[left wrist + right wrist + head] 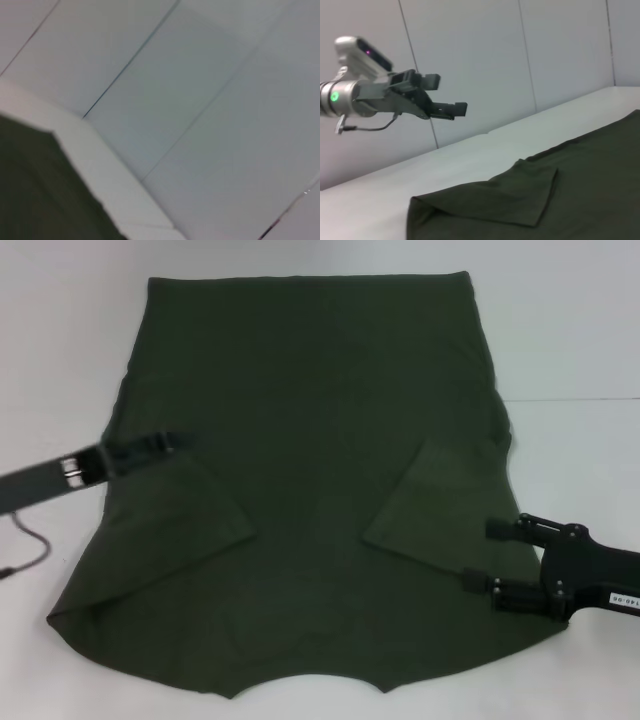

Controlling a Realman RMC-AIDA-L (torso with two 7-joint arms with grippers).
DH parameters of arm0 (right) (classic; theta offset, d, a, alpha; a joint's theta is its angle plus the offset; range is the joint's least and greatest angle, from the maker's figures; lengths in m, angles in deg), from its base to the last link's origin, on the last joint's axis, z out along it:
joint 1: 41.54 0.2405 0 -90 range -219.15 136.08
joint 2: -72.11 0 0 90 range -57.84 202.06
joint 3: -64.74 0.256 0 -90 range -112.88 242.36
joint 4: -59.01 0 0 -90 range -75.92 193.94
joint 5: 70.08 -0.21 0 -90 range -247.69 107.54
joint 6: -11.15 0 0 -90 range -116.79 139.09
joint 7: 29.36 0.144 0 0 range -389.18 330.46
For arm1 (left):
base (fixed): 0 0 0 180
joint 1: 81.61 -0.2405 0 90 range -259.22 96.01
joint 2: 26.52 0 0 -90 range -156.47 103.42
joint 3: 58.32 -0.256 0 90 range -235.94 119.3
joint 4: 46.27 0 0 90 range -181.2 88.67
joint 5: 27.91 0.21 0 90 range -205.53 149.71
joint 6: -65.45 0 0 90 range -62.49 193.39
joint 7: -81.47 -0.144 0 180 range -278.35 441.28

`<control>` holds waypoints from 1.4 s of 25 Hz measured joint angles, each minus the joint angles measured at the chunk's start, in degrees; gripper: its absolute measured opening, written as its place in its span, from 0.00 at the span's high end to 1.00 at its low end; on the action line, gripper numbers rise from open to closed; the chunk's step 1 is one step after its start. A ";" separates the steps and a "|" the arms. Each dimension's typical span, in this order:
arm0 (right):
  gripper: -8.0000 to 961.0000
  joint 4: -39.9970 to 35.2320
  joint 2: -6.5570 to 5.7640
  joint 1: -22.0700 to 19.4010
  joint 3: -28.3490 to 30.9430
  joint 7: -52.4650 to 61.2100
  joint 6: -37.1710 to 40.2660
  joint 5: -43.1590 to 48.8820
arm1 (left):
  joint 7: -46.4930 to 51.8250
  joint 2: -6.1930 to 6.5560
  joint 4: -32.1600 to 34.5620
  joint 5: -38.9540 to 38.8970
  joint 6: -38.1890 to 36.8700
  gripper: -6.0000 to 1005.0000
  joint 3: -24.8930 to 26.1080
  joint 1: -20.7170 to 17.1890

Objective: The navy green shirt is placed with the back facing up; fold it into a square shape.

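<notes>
The navy green shirt [320, 440] lies flat on the white table [570, 340], collar toward me and hem at the far side. Both sleeves are folded inward onto the body. My left gripper [183, 440] is open and empty over the shirt's left edge, by the folded left sleeve. The right wrist view shows it [449, 95] raised above the table with its jaws apart. My right gripper [485, 555] is open and empty over the shirt's right edge, beside the folded right sleeve [440, 500]. The shirt also shows in the left wrist view [30, 190] and the right wrist view [570, 190].
A dark cable [30, 545] hangs under my left arm at the table's left. A seam in the table top [580, 399] runs to the right of the shirt. A panelled wall [520, 60] stands behind the table.
</notes>
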 joint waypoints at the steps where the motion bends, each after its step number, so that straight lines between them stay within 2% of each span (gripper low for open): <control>1: 0.06 0.03 -0.25 0.32 -0.08 0.51 0.42 0.22 | 4.61 0.49 1.43 1.79 0.33 0.09 0.14 0.19; 5: 0.06 0.04 -1.31 1.79 -0.38 2.39 2.79 2.05 | 16.05 1.69 4.58 8.33 1.52 0.09 3.73 -0.47; 11: 0.06 0.03 -2.08 3.25 -0.47 3.74 3.29 4.51 | 21.32 3.49 5.00 20.92 3.77 0.09 12.14 -1.17; 13: 0.06 0.03 -2.24 3.57 -0.47 4.10 3.41 4.67 | 21.93 3.75 5.11 24.21 4.08 0.09 13.90 -1.32; 18: 0.06 0.04 -2.29 4.31 -0.47 4.66 3.45 5.58 | 23.01 3.75 4.84 29.67 6.69 0.09 15.21 -1.91; 35: 0.06 0.07 -2.52 5.16 -0.40 6.10 3.24 6.29 | 22.44 3.21 0.58 34.22 9.82 0.09 14.57 -2.67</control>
